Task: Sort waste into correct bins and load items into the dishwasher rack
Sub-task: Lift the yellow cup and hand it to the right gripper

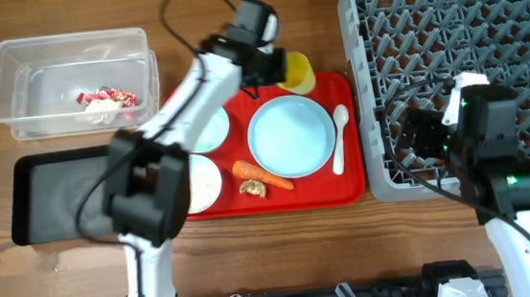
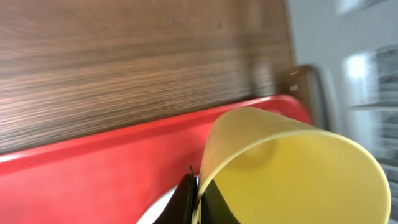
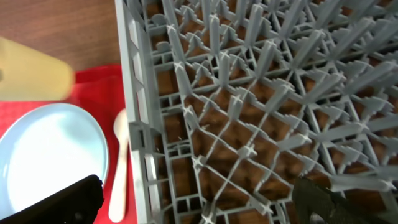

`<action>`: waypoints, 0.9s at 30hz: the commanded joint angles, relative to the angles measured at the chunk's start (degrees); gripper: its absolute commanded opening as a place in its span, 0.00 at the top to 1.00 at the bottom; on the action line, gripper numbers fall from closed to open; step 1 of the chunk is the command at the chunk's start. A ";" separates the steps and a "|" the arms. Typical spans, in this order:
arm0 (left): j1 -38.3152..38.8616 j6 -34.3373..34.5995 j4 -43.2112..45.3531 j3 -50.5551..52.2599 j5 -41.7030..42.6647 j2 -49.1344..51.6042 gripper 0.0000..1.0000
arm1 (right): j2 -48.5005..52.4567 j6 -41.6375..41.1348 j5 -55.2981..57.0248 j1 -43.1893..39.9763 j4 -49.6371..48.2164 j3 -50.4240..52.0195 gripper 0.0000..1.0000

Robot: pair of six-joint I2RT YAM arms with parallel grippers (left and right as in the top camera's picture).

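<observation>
My left gripper is shut on the rim of the small yellow cup at the back of the red tray. In the left wrist view one fingertip sits inside the yellow cup and one outside, with my left gripper pinching the wall. A light blue plate, a white spoon, two bowls, a carrot and a brown scrap lie on the tray. My right gripper hangs open over the dishwasher rack, near its front left corner.
At the back left a clear tub holds a red wrapper and a white napkin. A black tray lies in front of it, left of the red tray. The rack's wall stands close beside the spoon.
</observation>
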State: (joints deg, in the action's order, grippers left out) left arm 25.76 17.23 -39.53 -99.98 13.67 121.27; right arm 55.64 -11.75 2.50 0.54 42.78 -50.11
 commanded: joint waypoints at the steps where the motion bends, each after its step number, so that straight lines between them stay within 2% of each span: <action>1: -4.63 -0.11 -2.80 -0.85 13.05 -9.29 0.96 | 2.43 -0.22 -5.44 -0.26 -2.84 -1.42 0.00; 4: -8.15 -0.11 -5.84 -0.85 23.78 -11.47 0.96 | 5.01 1.90 -13.81 -0.26 -6.75 -1.42 0.00; 9: -13.05 -0.57 -11.13 -0.85 41.97 -11.43 0.96 | 9.66 10.73 -39.28 -0.26 -12.90 -1.42 0.00; 12: -14.62 -0.57 -13.03 -0.85 47.43 -11.39 0.96 | 12.48 13.35 -52.94 -0.24 -16.33 -1.42 0.00; 16: -13.84 -0.31 -13.09 -0.85 49.99 -11.39 0.96 | 15.96 14.78 -67.58 -0.24 -23.08 -1.42 0.00; 27: -7.10 -0.28 -13.07 -0.85 52.11 -11.39 0.96 | 18.08 14.78 -68.72 -0.24 -34.91 -1.42 0.00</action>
State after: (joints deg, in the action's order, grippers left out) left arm 16.75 17.21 -52.56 -100.42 63.26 109.51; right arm 73.25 1.65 -62.85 0.47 10.52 -50.26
